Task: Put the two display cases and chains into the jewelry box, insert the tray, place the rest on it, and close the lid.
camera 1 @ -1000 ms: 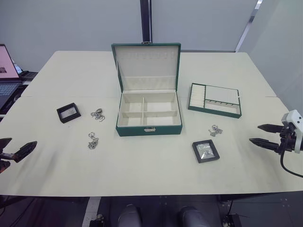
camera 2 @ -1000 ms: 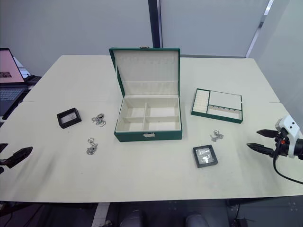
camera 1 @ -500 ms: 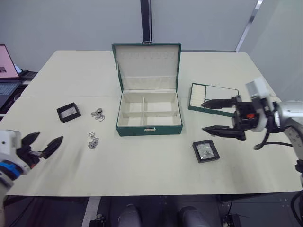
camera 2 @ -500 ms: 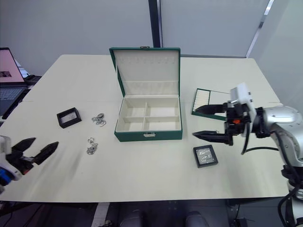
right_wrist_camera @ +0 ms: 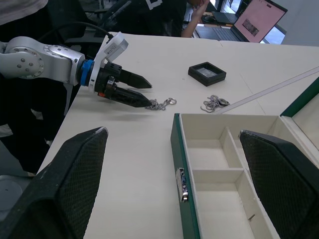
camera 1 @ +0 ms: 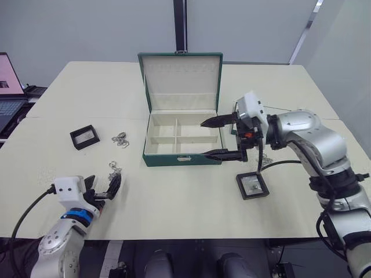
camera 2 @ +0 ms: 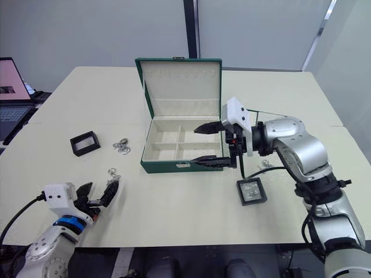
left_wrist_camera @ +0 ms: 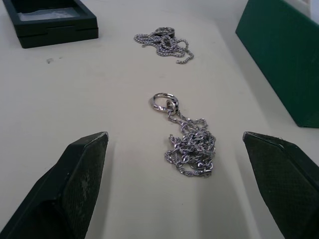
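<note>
The dark green jewelry box (camera 1: 182, 157) stands open at mid-table, its lid (camera 1: 181, 78) upright. My right gripper (camera 1: 204, 139) is open, its fingers spread above the box's front right compartments. One display case (camera 1: 84, 137) lies far left, the other (camera 1: 252, 185) front right, below my right arm. A chain (camera 1: 120, 139) rests left of the box. A second chain (left_wrist_camera: 187, 142) lies just ahead of my open left gripper (camera 1: 105, 186), between its fingers' lines. A small silver cluster (camera 2: 265, 164) peeks out by the arm's cable. My right arm hides the tray.
A laptop (camera 1: 8, 87) sits beyond the table's left edge. In the right wrist view, people (right_wrist_camera: 149, 15) and another laptop (right_wrist_camera: 254, 25) are past the table's left side. The near table edge runs just behind my left gripper.
Both arms swung inward. The right gripper moved from the table's right edge to over the box. The left gripper moved right from the table's left edge and lowered to the near chain.
</note>
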